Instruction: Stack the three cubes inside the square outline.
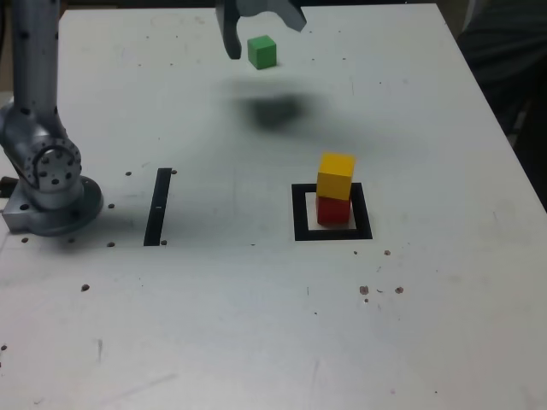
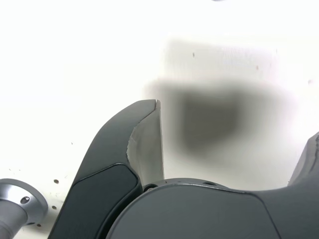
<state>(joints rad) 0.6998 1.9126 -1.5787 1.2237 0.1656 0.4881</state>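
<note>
End effector [image 1: 268, 41] wide, empty. Green cube [image 1: 262, 52] on tabletop [image 1: 197, 342], roughly 11 o'clock from the stacked yellow [image 1: 335, 175] and red [image 1: 333, 211] cubes. Probably light, rigid; matte faces should grip well. Best hold: opposite side faces, squarely.

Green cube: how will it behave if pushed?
The green cube probably slides rather than rolls, given its flat faces. Tipping seems unlikely, as it's about as wide as tall. Its crisp edges suggest it's stiff, so likely little squash.
</note>
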